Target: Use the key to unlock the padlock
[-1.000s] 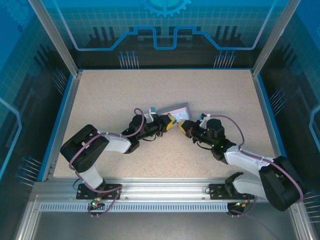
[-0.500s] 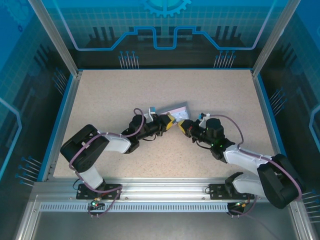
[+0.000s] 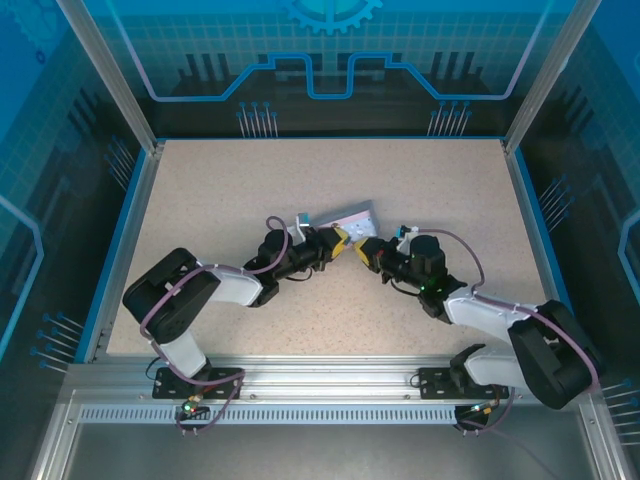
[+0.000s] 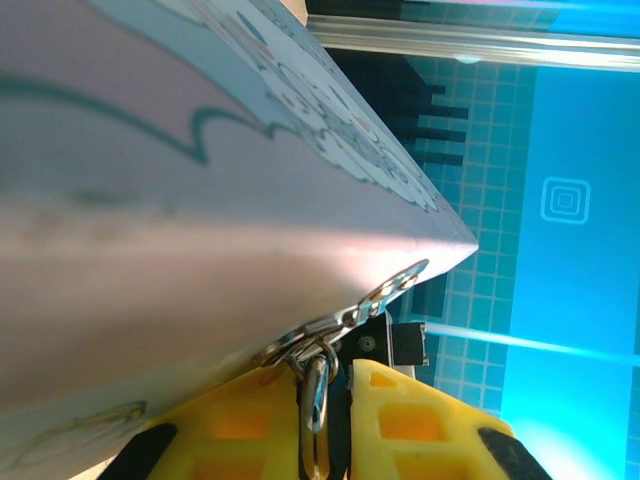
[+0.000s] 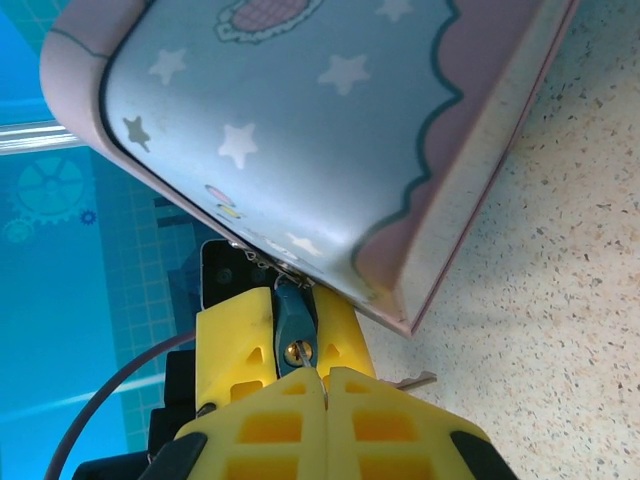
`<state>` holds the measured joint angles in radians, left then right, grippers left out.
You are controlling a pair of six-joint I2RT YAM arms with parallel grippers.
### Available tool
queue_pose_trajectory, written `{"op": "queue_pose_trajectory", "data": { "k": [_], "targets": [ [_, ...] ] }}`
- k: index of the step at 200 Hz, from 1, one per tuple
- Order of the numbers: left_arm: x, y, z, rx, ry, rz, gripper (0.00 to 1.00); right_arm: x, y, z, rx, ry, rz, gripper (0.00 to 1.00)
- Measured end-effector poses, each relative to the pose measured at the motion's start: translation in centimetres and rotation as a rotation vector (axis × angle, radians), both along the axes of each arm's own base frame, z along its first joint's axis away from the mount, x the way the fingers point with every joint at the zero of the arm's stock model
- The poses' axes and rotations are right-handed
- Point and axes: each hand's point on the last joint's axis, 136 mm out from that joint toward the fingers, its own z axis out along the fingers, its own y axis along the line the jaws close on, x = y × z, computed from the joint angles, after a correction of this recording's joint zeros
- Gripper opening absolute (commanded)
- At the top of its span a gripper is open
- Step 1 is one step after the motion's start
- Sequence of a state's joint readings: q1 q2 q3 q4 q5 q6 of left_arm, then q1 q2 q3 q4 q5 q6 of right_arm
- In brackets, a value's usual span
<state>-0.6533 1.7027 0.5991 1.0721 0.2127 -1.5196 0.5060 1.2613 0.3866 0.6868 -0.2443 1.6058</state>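
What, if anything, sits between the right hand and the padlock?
The key does. The padlock is clamped in the left hand, just under the corner of the tin, and the shut right hand sits almost against the padlock's near end.

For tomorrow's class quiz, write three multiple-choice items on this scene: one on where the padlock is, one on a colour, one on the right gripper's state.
1. Where is the padlock? A between the left gripper's fingers; B on a shelf; C in a drawer.
2. What colour are the fingers? A red; B yellow; C green.
3. The right gripper is: A wide open; B shut; C half open.
Answers: 1 A, the right wrist view shows it pinched there. 2 B, both pairs are yellow. 3 B, its fingertips meet, seemingly on the key.
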Motion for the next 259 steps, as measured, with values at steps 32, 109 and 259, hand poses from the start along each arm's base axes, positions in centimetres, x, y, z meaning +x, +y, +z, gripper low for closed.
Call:
{"op": "queue_pose_trajectory", "data": {
  "k": [32,109,259],
  "targets": [
    [0.37,0.29,-0.02,0.003,-0.002,0.024,0.00,0.40,0.25,-0.13,0.021,0.004,-0.004,0.00],
    [0.33,0.23,0.19,-0.003,-0.009,0.024,0.00,0.53,-0.09,0.25,0.000,-0.008,0.026,0.00],
    [0.37,0.43,0.03,0.000,-0.010,0.033,0.00,0.79,0.02,0.26,-0.149,-0.076,0.093,0.00]
  ]
}}
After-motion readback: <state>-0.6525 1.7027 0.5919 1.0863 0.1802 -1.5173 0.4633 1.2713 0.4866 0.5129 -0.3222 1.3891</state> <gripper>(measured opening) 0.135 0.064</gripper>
